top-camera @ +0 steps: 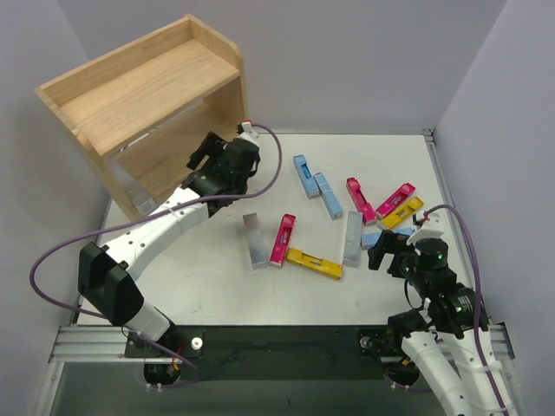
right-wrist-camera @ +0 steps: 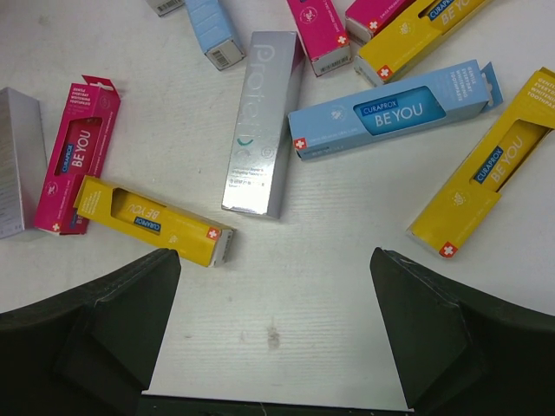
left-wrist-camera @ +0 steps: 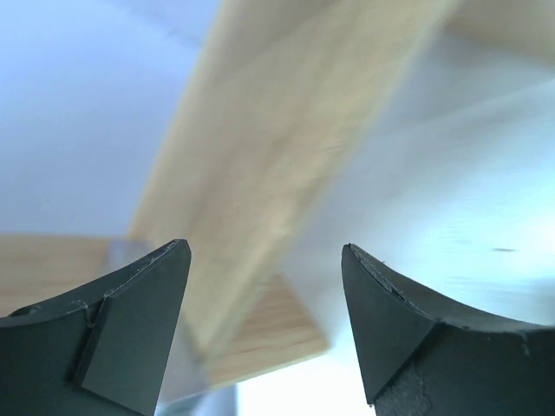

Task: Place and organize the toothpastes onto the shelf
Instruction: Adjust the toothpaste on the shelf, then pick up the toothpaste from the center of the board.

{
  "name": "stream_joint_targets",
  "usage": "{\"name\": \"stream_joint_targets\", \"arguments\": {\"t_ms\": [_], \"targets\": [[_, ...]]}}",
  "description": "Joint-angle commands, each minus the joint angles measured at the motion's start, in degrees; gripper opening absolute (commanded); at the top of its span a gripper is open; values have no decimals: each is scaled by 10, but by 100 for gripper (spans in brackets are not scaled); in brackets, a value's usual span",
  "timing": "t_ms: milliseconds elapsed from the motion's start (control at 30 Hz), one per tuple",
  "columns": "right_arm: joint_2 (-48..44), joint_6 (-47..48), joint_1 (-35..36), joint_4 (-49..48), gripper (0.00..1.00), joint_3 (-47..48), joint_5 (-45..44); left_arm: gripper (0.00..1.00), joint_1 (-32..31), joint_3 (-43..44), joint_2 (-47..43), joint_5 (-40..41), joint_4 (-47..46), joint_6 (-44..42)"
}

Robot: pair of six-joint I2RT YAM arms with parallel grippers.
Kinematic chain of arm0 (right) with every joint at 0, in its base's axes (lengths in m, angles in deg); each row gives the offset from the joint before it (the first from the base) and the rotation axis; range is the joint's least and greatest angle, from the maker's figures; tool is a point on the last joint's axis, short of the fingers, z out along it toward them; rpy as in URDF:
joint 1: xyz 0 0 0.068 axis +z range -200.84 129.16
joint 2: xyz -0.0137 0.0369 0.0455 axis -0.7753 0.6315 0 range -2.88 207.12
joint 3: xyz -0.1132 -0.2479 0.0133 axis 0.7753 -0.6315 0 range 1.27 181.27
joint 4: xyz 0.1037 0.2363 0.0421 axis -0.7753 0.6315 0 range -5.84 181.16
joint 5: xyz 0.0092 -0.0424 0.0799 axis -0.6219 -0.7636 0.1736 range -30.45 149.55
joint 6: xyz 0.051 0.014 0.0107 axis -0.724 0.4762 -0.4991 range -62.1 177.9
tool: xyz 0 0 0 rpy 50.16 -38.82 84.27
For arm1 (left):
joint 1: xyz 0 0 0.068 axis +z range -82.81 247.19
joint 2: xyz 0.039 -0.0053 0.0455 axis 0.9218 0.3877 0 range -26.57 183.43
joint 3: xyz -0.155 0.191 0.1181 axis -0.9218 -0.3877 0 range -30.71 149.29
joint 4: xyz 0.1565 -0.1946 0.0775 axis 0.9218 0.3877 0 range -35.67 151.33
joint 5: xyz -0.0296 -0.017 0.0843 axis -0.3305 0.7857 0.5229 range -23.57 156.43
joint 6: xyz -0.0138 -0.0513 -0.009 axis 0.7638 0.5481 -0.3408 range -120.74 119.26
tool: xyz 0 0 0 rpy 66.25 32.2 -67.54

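Observation:
The wooden shelf [top-camera: 143,91] stands at the back left. My left gripper [top-camera: 205,153] hangs open and empty in front of its lower tier, where a silvery carton [top-camera: 137,192] seems to lie. In the left wrist view, the left gripper [left-wrist-camera: 264,247] frames blurred shelf wood [left-wrist-camera: 260,173] and pale surfaces. Loose toothpastes lie mid-table: silver [top-camera: 254,240], magenta [top-camera: 283,238], yellow [top-camera: 314,263], silver [top-camera: 352,237], two blue [top-camera: 304,175], more magenta [top-camera: 360,200]. My right gripper [top-camera: 386,251] hovers open above bare table; in the right wrist view, the right gripper [right-wrist-camera: 273,253] sits below a silver carton [right-wrist-camera: 260,121], a blue one [right-wrist-camera: 390,111] and yellow ones [right-wrist-camera: 152,221].
Grey walls close in at the back and on both sides. A metal rail [top-camera: 432,165] runs along the table's right edge. Purple cables [top-camera: 52,260] loop off both arms. The table [top-camera: 208,277] is bare white near the left arm.

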Motion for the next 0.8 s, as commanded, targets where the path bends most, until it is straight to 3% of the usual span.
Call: {"name": "stream_joint_targets", "arguments": {"t_ms": [0,200,300,567,767], "targets": [[16,-5,3,-5,100,5,-15,82,-63,68,27,-104,103,179],[29,-34,3,21,100,21,-65,85,-125,79,44,-235,79,407],[38,-54,2,38,100,33,-101,86,-152,55,53,-271,27,469],[23,-92,2,69,100,54,-163,87,-260,26,109,-247,-90,581],[-3,-107,2,89,100,68,-194,87,-301,81,209,-262,-137,599]]}}
